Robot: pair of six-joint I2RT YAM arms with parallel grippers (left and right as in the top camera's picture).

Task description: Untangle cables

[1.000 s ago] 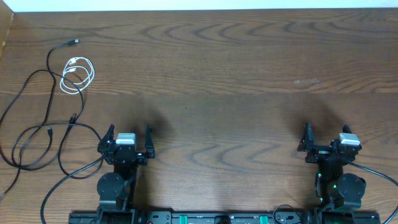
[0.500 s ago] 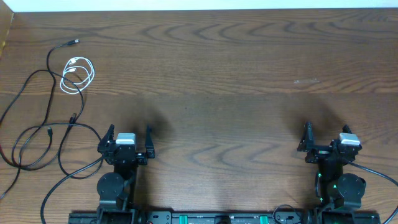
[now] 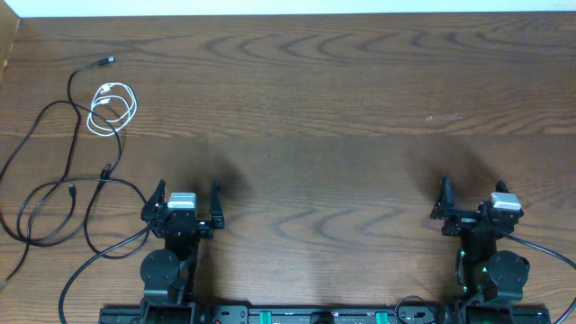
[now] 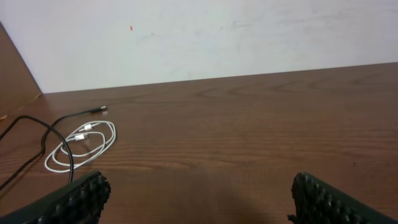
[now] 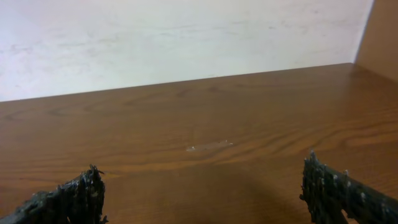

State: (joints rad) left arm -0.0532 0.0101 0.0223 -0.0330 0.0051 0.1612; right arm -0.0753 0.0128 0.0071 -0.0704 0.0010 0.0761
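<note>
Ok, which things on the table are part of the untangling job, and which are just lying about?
For the job: white cord; thin black cords.
Not for the job: thick black robot cable; pale scuff on the table.

Overhead looks straight down; wrist views, probably low, face the far wall (image 4: 217,37).
</note>
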